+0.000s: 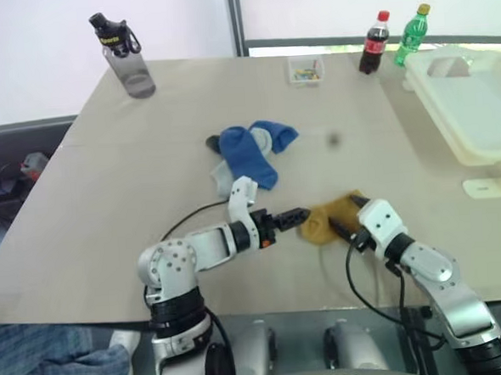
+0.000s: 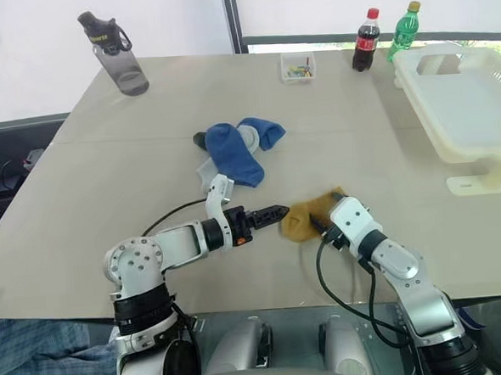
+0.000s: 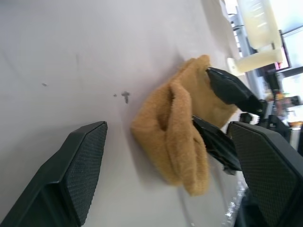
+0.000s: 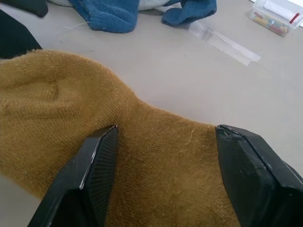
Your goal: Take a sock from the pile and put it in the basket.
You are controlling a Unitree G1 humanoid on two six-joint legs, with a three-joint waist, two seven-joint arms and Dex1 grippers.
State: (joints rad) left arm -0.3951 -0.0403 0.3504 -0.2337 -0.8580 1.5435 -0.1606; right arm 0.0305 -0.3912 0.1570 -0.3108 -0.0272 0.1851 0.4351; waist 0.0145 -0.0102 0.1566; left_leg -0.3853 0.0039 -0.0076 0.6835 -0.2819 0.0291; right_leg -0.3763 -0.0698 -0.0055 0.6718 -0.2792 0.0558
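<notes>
A mustard-brown sock [image 1: 325, 221] lies folded on the table near its front edge, apart from the pile [image 1: 253, 153] of blue and light grey socks behind it. My right gripper [image 1: 347, 215] is open; its fingers [image 4: 94, 175] straddle the sock's right end and rest over it. From the left, my left gripper [image 1: 295, 214] points level at the same sock and stands open just short of it, fingers [image 3: 80, 165] wide. The whitish basket [image 1: 438, 116] sits at the table's far right.
A grey water bottle [image 1: 128, 59] stands at the back left. A small clear box [image 1: 305, 69], a cola bottle [image 1: 373, 42] and a green bottle [image 1: 411, 33] line the back edge. A white plastic piece [image 1: 493, 185] lies in front of the basket.
</notes>
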